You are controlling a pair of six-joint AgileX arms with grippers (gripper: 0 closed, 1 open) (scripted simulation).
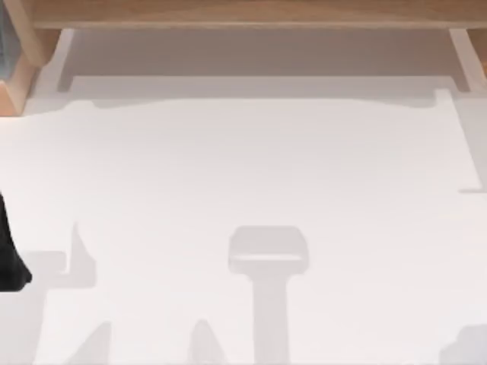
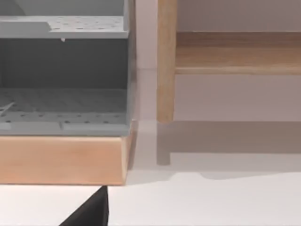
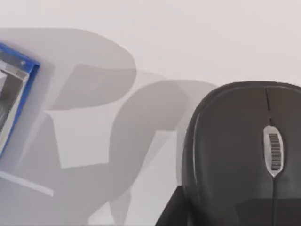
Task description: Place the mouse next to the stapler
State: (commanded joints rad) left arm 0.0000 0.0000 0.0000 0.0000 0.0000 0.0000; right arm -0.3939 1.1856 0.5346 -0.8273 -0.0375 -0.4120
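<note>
**Black mouse close under the right wrist camera, on a white table**

Right wrist view, nearest first: a glossy black computer mouse with a ribbed grey scroll wheel lies on the plain white table, very close to the camera. A dark sliver of the right gripper shows at the picture's edge, just beside the mouse; whether it is released, clenched or grasping cannot be told. Farther off, well apart from the mouse, the corner of a flat blue-edged object with a grey face rests on the table. Soft grey shadows fall across the surface between the two.

Left wrist view, nearest first: a black wedge of the left gripper sits over the white table; its state cannot be told either. Beyond it stands a light wooden base carrying a grey perforated shelf unit. Just beside that rises a pale wooden post, with a wooden shelf board running off behind it.

Top view: the white table spreads wide, crossed by arm shadows. A dark part of the left arm shows at the left side. A wooden frame lines the far end.
</note>
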